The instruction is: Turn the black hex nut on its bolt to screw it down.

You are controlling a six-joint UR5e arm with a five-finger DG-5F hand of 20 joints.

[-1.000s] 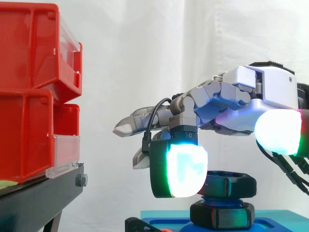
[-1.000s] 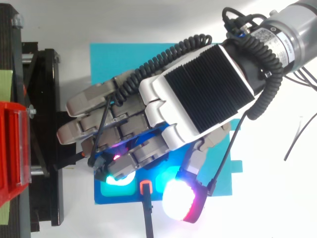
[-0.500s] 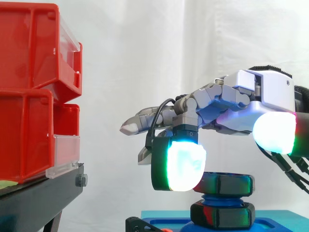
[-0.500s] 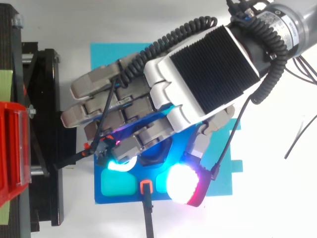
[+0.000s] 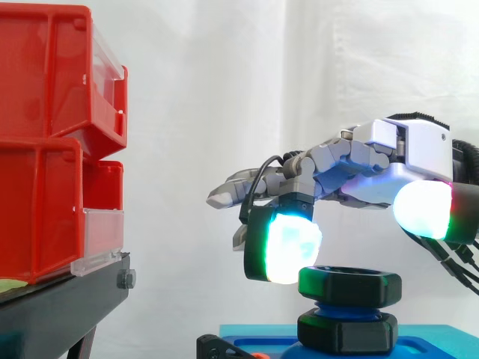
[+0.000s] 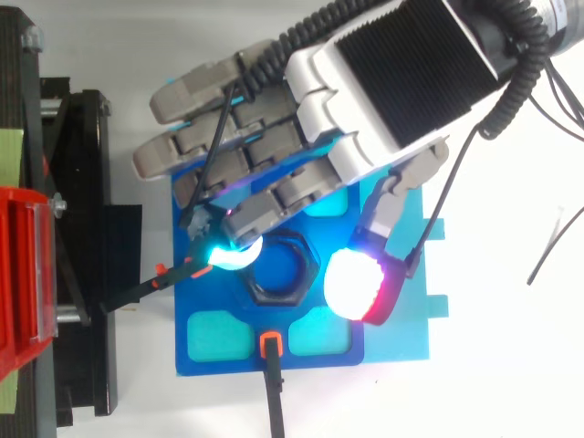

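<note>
— Where was the black hex nut when you looked?
— Low and right of centre in the side view. It sat on a blue bolt, with a second black nut lower down and a gap between the two. Both nuts were matte and chunky, with flat facets and rounded corners.
— And the hand?
— It hung just above the nut, reaching in from the right edge. It wasn't gripping anything. Most fingers lay nearly straight towards the left, a finger was bent down, and the thumb stood opposite.
— How near the nut?
— From above, the cyan-glowing finger pad sat at the nut's upper-left edge. The white-and-red thumb pad was just beside its right edge, so the ring lay between them. From the side, the thumb pad was clearly higher than the nut.
— What did it stand on?
— A smooth blue base at the bottom. Glossy red bins on a black stand stood at the left, before a white curtain.
</note>
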